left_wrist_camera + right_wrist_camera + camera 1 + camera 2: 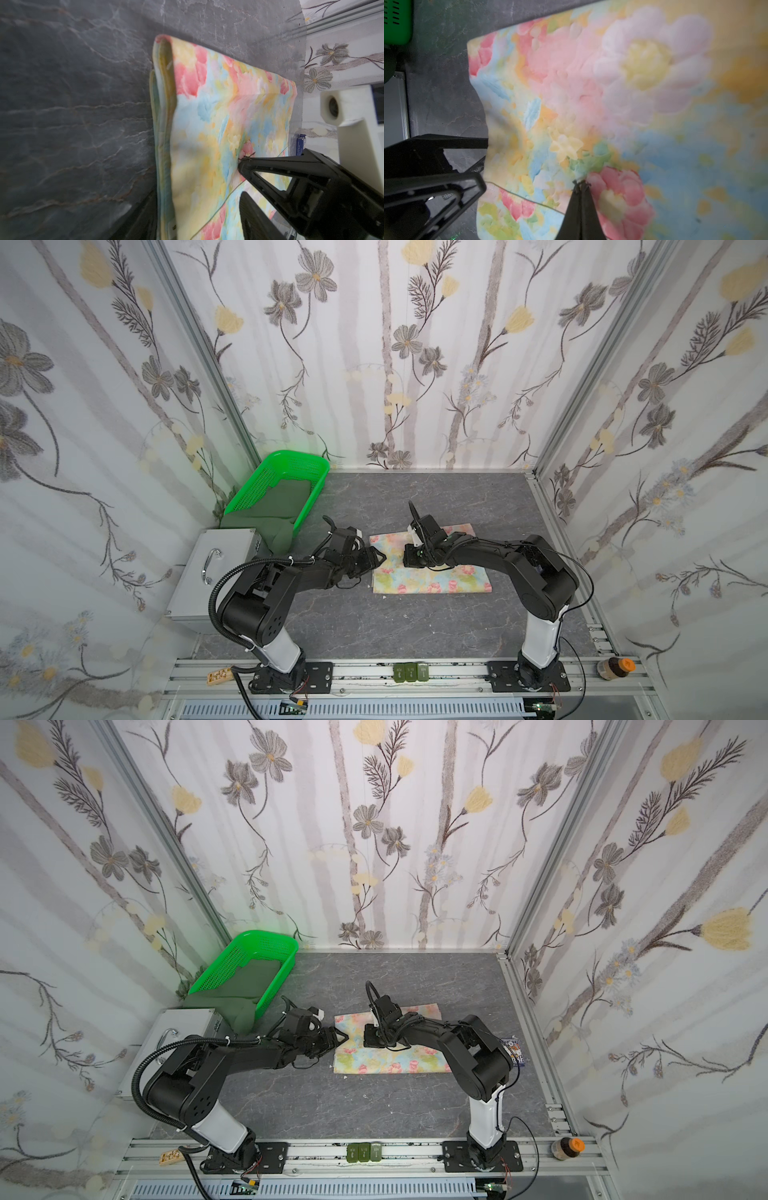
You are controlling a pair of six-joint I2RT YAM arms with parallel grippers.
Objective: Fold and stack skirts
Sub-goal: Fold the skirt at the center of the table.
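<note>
Grey tabletop (374, 626) holds a folded floral skirt (432, 580).

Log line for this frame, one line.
floral skirt: folded, on table | left claw: open astride its edge | right claw: shut, tip on cloth | dark green skirt: spilling from basket

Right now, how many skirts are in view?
2. The floral skirt lies folded on the table; the dark green skirt spills from the green basket at the back. Others may hide beneath it.
</note>
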